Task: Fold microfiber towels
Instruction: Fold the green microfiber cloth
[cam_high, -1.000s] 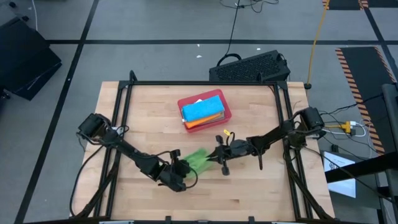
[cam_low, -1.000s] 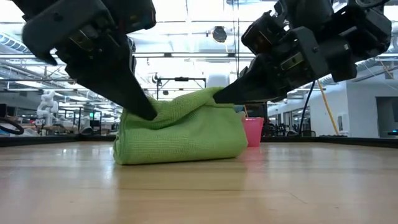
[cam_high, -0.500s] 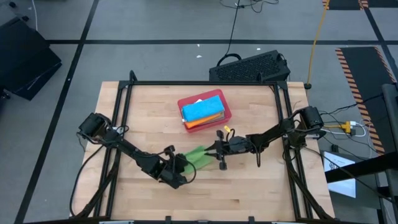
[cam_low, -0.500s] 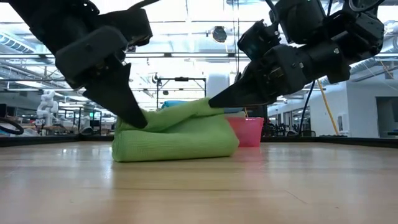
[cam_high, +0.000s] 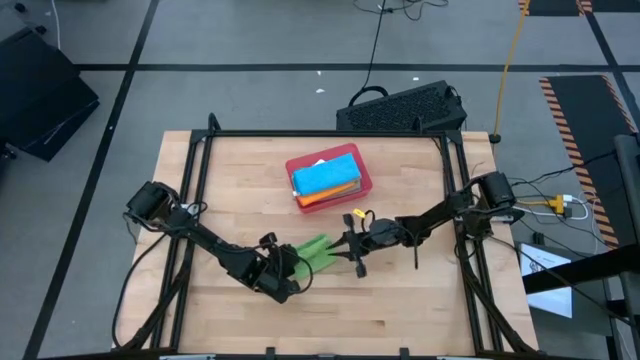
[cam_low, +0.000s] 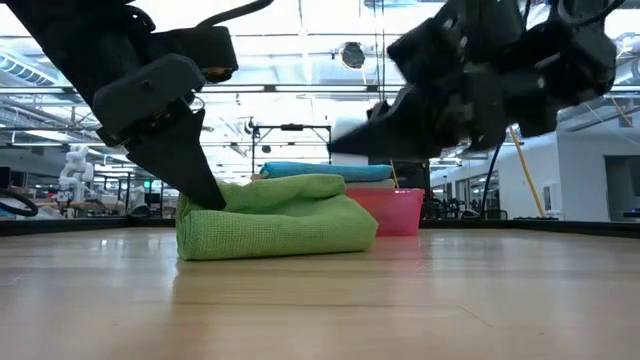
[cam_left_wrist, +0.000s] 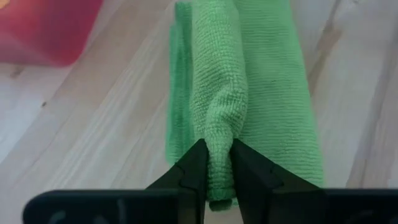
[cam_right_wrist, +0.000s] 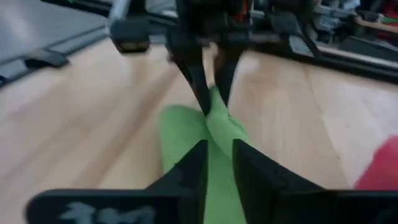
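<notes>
A bright green microfiber towel (cam_high: 313, 250), folded into a thick narrow pad, lies on the wooden table (cam_high: 400, 310) at mid-table; it also shows in the low view (cam_low: 280, 220). My left gripper (cam_left_wrist: 217, 146) is shut on the towel's end on the table's left side (cam_low: 200, 200). My right gripper (cam_low: 340, 150) hovers clear above the towel's other end, its fingers a narrow gap apart; the towel (cam_right_wrist: 186, 134) lies below them. My left gripper pinches a raised fold of the towel (cam_left_wrist: 217, 124) at its end between its two fingers. The fingers (cam_low: 195, 170) slant down onto that end from the table's left and lie along the towel. The towel rests flat on the table.
A red tray (cam_high: 360, 178) at the table's far middle holds a stack of folded towels, a bright blue one (cam_high: 325, 177) on top and an orange one (cam_high: 318, 200) beneath. A black case (cam_high: 400, 108) lies beyond the far edge. Bare wood lies near the front edge.
My right gripper has let go of the towel's end on the table's right side and has risen clear of it. That end has dropped, so the towel lies flat where it was humped between the two grippers. My left gripper has sunk with its end.
</notes>
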